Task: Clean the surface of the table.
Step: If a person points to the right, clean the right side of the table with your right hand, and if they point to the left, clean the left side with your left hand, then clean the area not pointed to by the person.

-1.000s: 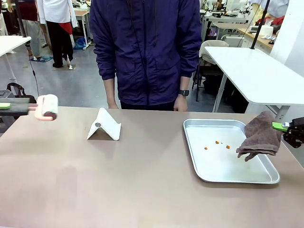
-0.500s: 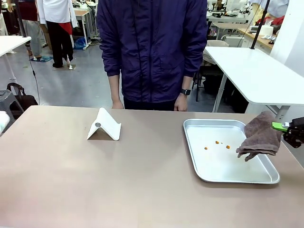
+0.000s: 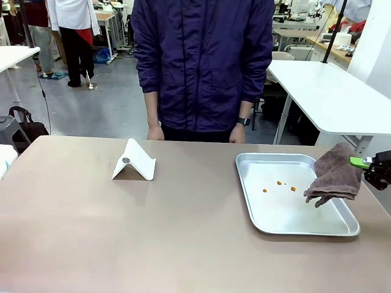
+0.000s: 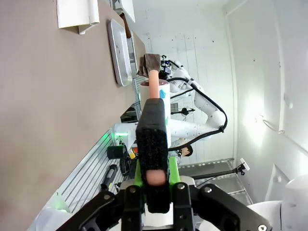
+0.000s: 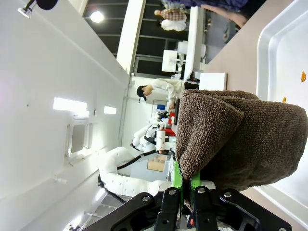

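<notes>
The taupe table stretches across the front view and runs along the left of the left wrist view as the table. My left gripper is shut on the pinkish handle of a white lint roller, held off the table's left end; the roller's white end peeks in at the picture's left edge. At the table's right edge my right gripper is shut on a brown cloth hanging over the tray's right rim. In the right wrist view, the right gripper pinches the cloth.
A silver metal tray with a few orange crumbs lies at the right. A white folded stand sits at the back left. A person in a dark blue jacket stands at the far edge, hands hanging.
My left arm has carried the lint roller leftward, off the table's end and almost out of the front view. The person has stepped slightly right. The right arm and cloth have not moved.
</notes>
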`<action>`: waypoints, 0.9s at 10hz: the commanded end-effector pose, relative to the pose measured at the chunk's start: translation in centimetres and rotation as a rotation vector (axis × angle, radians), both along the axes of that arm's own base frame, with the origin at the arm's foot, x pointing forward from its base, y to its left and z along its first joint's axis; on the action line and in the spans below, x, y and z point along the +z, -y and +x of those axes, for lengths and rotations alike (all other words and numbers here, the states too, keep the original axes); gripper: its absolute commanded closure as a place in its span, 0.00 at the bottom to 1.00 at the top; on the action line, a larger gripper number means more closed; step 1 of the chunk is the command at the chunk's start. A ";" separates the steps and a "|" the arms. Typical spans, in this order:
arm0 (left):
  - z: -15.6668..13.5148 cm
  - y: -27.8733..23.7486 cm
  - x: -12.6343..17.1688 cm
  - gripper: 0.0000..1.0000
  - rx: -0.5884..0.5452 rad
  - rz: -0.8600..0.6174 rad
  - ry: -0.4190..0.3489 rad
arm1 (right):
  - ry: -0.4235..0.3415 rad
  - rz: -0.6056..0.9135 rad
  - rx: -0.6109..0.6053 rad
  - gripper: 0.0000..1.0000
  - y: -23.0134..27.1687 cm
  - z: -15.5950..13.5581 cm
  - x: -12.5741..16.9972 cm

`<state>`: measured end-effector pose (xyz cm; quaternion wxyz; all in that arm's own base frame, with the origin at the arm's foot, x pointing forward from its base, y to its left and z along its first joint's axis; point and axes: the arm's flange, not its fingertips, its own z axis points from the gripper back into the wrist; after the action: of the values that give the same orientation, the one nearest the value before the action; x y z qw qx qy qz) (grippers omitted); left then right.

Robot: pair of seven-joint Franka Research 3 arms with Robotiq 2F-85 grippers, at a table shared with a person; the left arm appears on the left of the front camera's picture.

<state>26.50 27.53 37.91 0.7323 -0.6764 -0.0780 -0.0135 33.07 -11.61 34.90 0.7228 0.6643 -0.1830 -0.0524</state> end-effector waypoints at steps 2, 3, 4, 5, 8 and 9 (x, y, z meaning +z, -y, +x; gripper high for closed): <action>-0.1 0.4 0.5 0.78 0.021 -0.008 -0.008 | -0.010 0.005 -0.001 1.00 0.0 -0.1 0.6; -0.1 0.4 0.5 0.78 0.021 -0.008 -0.008 | -0.010 0.005 -0.001 1.00 0.0 -0.1 0.6; -0.1 0.4 0.5 0.78 0.021 -0.008 -0.008 | -0.010 0.005 -0.001 1.00 0.0 -0.1 0.6; -0.1 0.4 0.5 0.78 0.021 -0.008 -0.008 | -0.010 0.005 -0.001 1.00 0.0 -0.1 0.6; -0.1 0.4 0.5 0.78 0.021 -0.008 -0.008 | -0.010 0.005 -0.001 1.00 0.0 -0.1 0.6; -0.1 0.4 0.5 0.78 0.021 -0.008 -0.008 | -0.010 0.005 -0.001 1.00 0.0 -0.1 0.6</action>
<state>26.48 27.54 37.95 0.7324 -0.6762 -0.0781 -0.0132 33.07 -11.61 34.90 0.7228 0.6643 -0.1830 -0.0524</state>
